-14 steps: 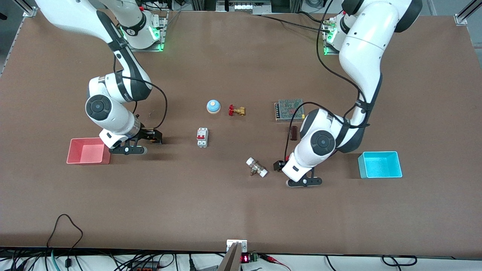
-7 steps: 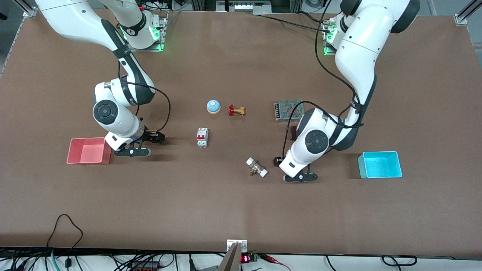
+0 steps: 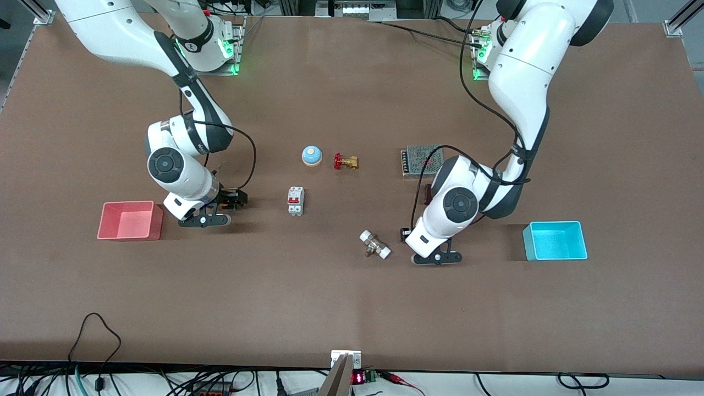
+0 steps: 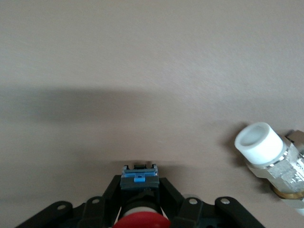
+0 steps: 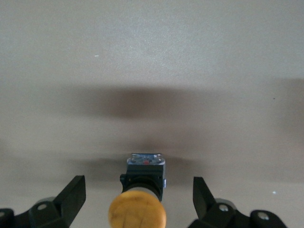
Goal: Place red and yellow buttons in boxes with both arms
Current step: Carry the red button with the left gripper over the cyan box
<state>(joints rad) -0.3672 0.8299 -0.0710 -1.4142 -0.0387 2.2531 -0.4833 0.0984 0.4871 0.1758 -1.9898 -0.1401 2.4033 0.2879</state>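
2 arms reach down over the brown tabletop (image 3: 341, 99), each gripper low above it. Taking the white circuit breaker (image 3: 295, 200) as the landmark: the right gripper (image 3: 228, 199) is beside it toward the right arm's end of the tabletop, between the breaker and the pink-red box (image 3: 130, 220). In the right wrist view the right gripper's (image 5: 137, 199) fingers (image 5: 71, 195) stand wide apart on either side of the yellow button (image 5: 137, 213), which stands upright on the tabletop between them, touched by neither. The left gripper (image 3: 408, 237) is toward the left arm's end from the breaker, just beside a white-capped brass fitting (image 3: 375, 245) that lies nearer the front camera than the breaker. In the left wrist view the left gripper (image 4: 140, 190) is clamped on the red button (image 4: 140, 221), its fingers (image 4: 113, 192) pressed against the button's body, with the fitting (image 4: 268, 154) lying close by. The cyan box (image 3: 554, 240) sits farther still toward the left arm's end. Both boxes hold nothing visible. Farther from the front camera than the breaker are a blue bell (image 3: 312, 155) and, beside it, a brass valve (image 3: 345, 161).
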